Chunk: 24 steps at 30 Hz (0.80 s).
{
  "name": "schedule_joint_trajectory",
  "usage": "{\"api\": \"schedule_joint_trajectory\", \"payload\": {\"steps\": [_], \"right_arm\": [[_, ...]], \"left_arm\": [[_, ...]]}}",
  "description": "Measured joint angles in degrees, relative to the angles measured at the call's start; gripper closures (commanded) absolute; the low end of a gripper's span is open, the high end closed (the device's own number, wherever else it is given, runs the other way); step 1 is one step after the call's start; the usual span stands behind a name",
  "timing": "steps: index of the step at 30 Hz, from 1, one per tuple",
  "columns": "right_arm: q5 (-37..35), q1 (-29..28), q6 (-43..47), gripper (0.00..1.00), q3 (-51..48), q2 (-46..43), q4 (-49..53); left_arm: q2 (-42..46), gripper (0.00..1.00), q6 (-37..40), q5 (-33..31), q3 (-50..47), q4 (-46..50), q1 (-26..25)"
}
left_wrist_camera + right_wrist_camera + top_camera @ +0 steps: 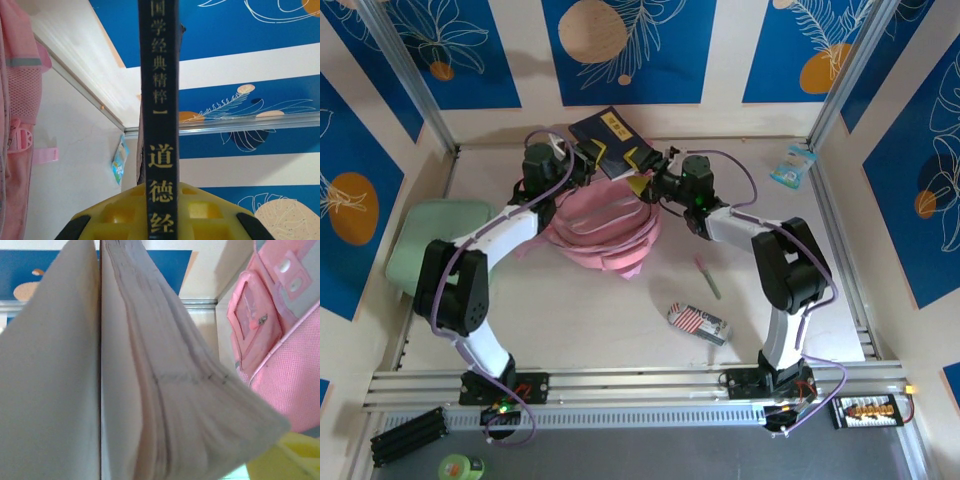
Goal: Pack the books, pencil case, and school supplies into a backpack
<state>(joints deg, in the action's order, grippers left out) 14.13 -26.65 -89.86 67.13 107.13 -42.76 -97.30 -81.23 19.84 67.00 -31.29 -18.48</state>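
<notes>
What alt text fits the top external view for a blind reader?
The left arm's fingers hold a navy book above the pink backpack, with the right arm's fingers beside it. A striped pencil case and green pen lie in front.

This is a robot test cell in a lab, not a lived-in room. A pale surface (600, 300) is boxed in by walls (620, 40) covered in blue printed panels with leaf and circle shapes, with bare aluminium posts (408, 75) in the upper corners. Along the bottom of the top view, two robot arms (460, 285) are bolted to a slotted aluminium rail (640, 383), with a small electronic unit (865, 408) at lower right.
</notes>
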Motion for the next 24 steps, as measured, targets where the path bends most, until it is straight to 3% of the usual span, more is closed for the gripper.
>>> {"api": "schedule_joint_trajectory", "payload": {"steps": [2, 5, 7, 9, 14, 17, 22, 24], "right_arm": [[-0.3, -0.2, -0.8, 0.41, 0.3, 0.5, -0.8], [-0.8, -0.3, -1.6, 0.66, 0.4, 0.7, -2.3], [-0.9, -0.3, -1.8, 0.8, 0.4, 0.7, -3.2], [-0.9, -0.3, -1.6, 0.87, 0.4, 0.6, -3.5], [-0.9, 0.4, 2.2, 0.93, -0.6, -1.1, 2.0], [-0.9, 1.7, 7.1, 0.94, -3.2, -5.0, 8.1], [-1.9, 5.7, 16.5, 0.95, -7.6, -13.6, 18.4], [-2.6, 7.1, 19.9, 0.95, -8.8, -16.9, 21.8]], "left_arm": [[0.4, 1.0, -0.2, -0.2, -0.4, 0.0, 0.0], [0.5, 1.0, -0.1, -0.4, -0.5, 0.0, 0.0], [0.5, 0.91, 0.0, -0.7, -0.9, 0.1, 0.0], [0.5, 0.77, 0.5, -1.0, -1.5, 0.5, 0.0], [2.6, 0.39, 5.4, -0.8, -3.8, 4.5, 0.3], [6.1, 0.19, 13.3, -1.3, -4.2, 12.1, 0.4], [11.5, 0.0, 30.5, -4.0, -3.9, 27.2, 0.5], [12.0, 0.0, 36.6, -4.5, -3.3, 31.9, 0.3]]}}
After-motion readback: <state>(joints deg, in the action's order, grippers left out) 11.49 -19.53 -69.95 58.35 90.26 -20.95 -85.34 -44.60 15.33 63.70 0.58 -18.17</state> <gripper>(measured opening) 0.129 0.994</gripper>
